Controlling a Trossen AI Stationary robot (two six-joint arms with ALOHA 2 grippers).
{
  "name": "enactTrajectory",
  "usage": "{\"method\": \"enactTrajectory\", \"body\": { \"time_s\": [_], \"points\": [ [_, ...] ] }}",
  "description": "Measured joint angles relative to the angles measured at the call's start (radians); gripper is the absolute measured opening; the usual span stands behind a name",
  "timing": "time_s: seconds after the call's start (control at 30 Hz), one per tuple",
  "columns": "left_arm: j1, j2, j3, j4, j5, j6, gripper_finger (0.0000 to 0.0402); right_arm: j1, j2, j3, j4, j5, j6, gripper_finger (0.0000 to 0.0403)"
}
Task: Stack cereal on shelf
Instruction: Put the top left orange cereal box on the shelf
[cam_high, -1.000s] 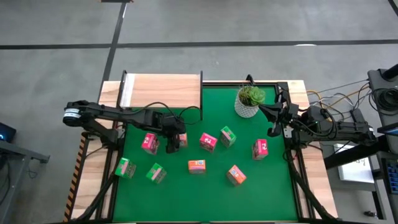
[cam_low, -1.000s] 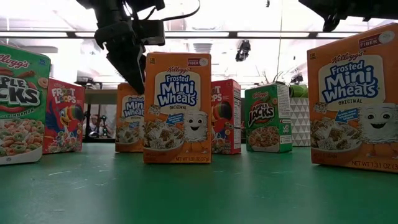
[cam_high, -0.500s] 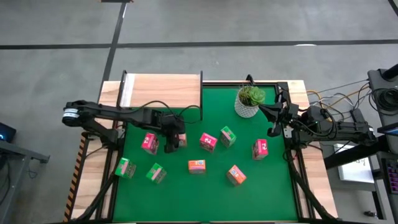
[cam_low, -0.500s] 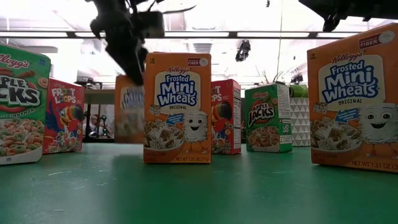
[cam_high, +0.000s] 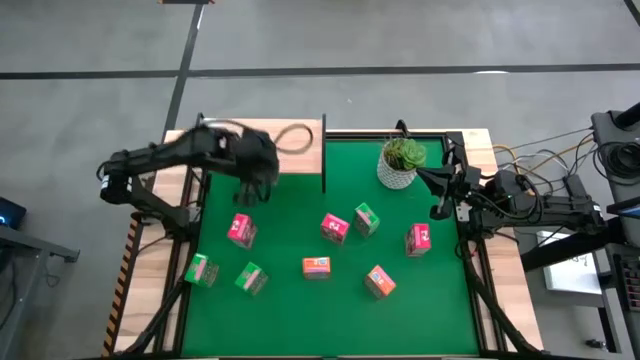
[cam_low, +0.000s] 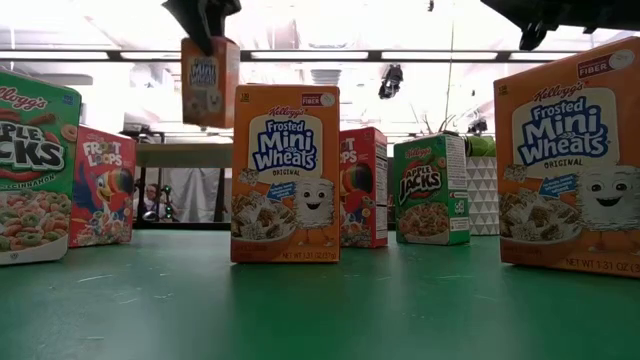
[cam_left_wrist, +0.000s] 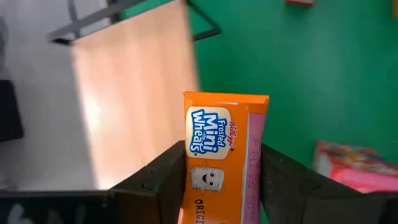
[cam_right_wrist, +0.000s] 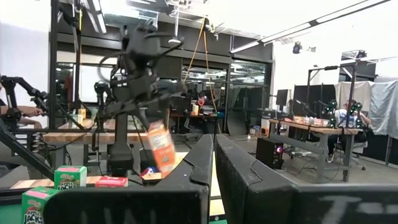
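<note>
My left gripper (cam_high: 247, 190) is shut on an orange cereal box (cam_low: 210, 68), held high over the mat's far left part, beside the light-wood shelf (cam_high: 262, 146). The shelf plank also shows in the left wrist view (cam_left_wrist: 130, 93). On the green mat stand two orange boxes (cam_high: 316, 266) (cam_high: 379, 282), three pink boxes (cam_high: 240, 230) (cam_high: 335, 228) (cam_high: 418, 238) and three green ones (cam_high: 366, 219) (cam_high: 201, 269) (cam_high: 250, 278). My right gripper (cam_high: 438, 196) is shut and empty at the mat's right edge. My left gripper pinches the orange box's upper end (cam_left_wrist: 214, 199) between its two fingers (cam_left_wrist: 163, 180), which point down from above. The box hangs below the fingers, nearly upright with a slight tilt, lifted clear of the mat and above the other boxes' tops (cam_low: 205, 45).
A white plant pot (cam_high: 400, 166) stands at the mat's far right. A dark upright (cam_high: 324, 160) marks the shelf's right end. The wooden table border (cam_high: 150, 290) runs round the mat. Bare mat lies along the near edge (cam_high: 330, 325).
My left gripper has risen and gone toward the table's far left, to the shelf, carrying the orange box. The box stood on the mat behind the other boxes a second ago and now hangs well clear of it.
</note>
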Motion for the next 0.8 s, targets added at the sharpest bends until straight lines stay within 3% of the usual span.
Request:
{"method": "enactTrajectory", "body": {
  "time_s": [0.2, 0.47, 0.8],
  "points": [
    [0.173, 0.000, 0.085, 0.036, 0.069, 0.158, 0.0156, 0.000, 0.000, 0.000, 0.003, 0.002, -0.006, 0.0009],
    [0.407, 0.067, 0.084, 0.310, 0.345, 0.193, 0.0156, 0.000, 0.000, 0.000, 0.019, 0.002, -0.016, 0.0009],
    [0.501, 0.226, 0.084, 0.370, 0.377, 0.206, 0.0156, 0.000, 0.000, 0.000, 0.023, 0.003, -0.034, 0.0009]
  ]
}}
